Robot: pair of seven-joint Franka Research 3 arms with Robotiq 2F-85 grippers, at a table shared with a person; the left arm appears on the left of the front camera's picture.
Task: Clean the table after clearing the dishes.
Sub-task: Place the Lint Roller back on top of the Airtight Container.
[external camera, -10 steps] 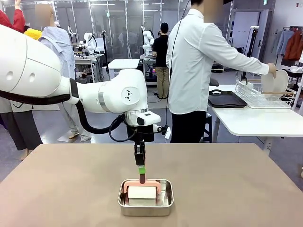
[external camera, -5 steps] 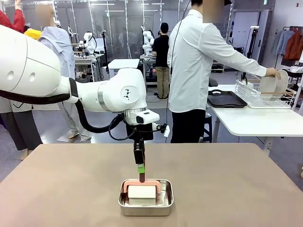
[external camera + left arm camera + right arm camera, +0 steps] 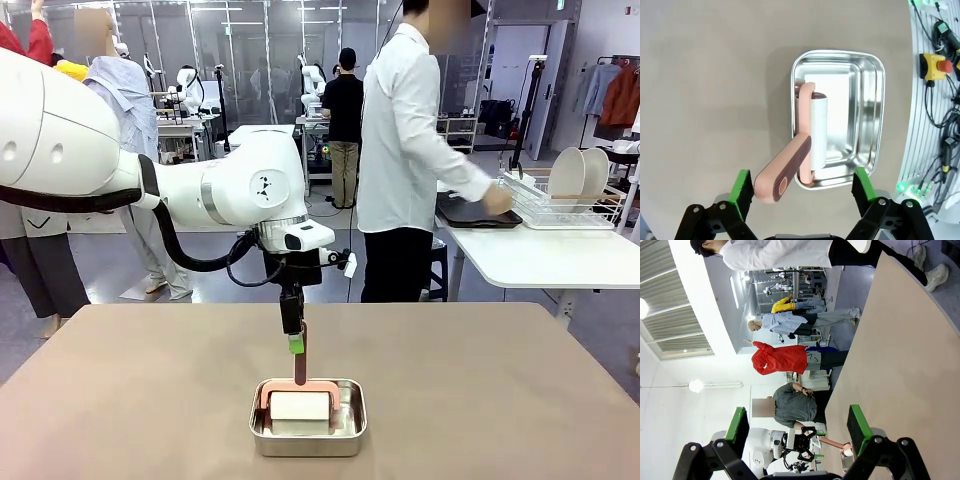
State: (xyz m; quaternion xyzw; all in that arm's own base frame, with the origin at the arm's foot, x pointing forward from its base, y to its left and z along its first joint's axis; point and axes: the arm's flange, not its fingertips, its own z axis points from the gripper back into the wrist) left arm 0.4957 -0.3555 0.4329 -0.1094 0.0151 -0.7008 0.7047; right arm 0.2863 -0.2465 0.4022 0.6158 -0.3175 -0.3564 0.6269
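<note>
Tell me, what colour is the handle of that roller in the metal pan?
Salmon pink; the roller handle shows best in the left wrist view.

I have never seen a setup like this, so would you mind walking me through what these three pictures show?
These are two robot arms at a brown table, each ending in a two-finger gripper. The front view looks across the table at a person busy at a side table, where white plates stand in a wire rack.

The left wrist view looks down past the left gripper, open over a steel pan holding a pink-handled lint roller; the handle leans out, its end resting against the left finger.

The right wrist view is tilted sideways; the right gripper is open and empty.
</note>
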